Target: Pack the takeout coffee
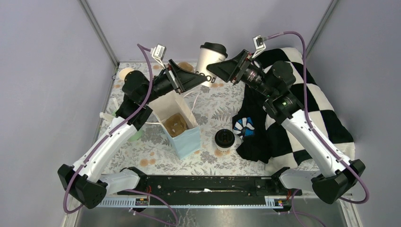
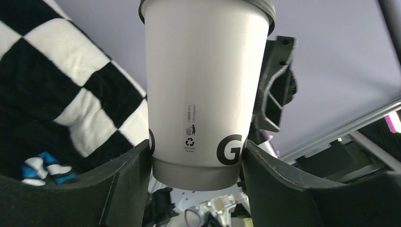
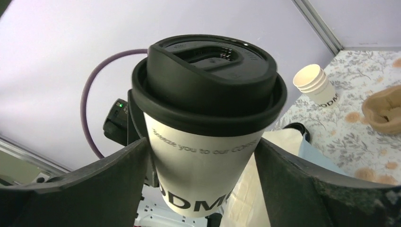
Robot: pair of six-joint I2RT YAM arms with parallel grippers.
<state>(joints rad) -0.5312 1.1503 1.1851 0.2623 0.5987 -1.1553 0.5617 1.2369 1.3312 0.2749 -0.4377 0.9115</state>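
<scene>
A black-lidded white coffee cup point(image 1: 210, 61) hangs upright in the air just beyond the open blue bag point(image 1: 188, 141). The left gripper point(image 2: 196, 158) clasps it near the base, and the right gripper point(image 3: 202, 158) is opening around it just under the lid. A second lidded cup point(image 1: 225, 139) stands just right of the bag, against a checkered blanket point(image 1: 307, 99).

A flower-patterned cloth point(image 1: 213, 106) is covering the table in the middle of the top view. A black-and-white checkered blanket point(image 1: 307, 101) is lying bunched over its right side, and a small blue-and-white striped item point(image 1: 244, 126) is resting at the blanket's left edge. Left of centre, a light blue paper bag point(image 1: 189, 142) is standing open with a brown insert point(image 1: 177, 125) sitting inside. A stack of cream paper cups point(image 1: 126, 73) is standing at the upper left.
</scene>
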